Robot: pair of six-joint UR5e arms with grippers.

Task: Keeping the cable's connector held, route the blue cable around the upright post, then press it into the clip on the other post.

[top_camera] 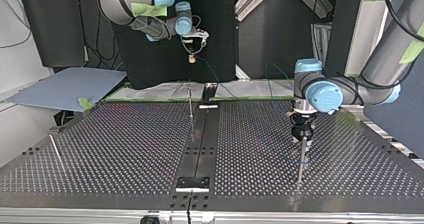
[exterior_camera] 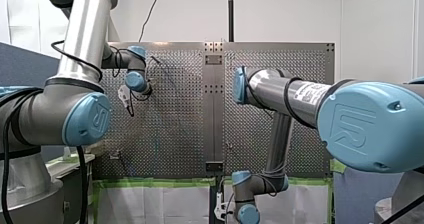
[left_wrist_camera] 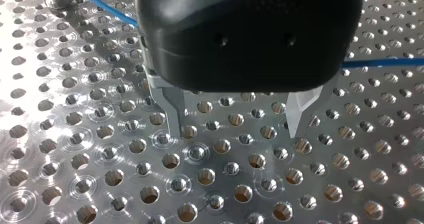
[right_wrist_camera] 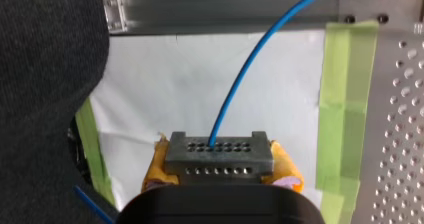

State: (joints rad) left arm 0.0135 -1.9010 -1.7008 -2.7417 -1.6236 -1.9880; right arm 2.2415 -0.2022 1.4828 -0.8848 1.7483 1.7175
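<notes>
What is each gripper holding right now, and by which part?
My right gripper clamps the grey connector by its sides between yellow pads. My left gripper is open, holding nothing.

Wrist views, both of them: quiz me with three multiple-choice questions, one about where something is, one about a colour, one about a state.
1. Where is the grey, hole-dotted connector block? A in my black left gripper; B between the pads of my right gripper; C loose on the perforated metal table.
2. Those pads are: A white; B black; C yellow.
3. My left gripper's metal fingers are: A open, nothing between; B closed together; C closed on the connector block.
Answers: 1 B, the right wrist view shows it clamped there. 2 C, yellow flanks the block. 3 A, table holes show through the gap.
</notes>
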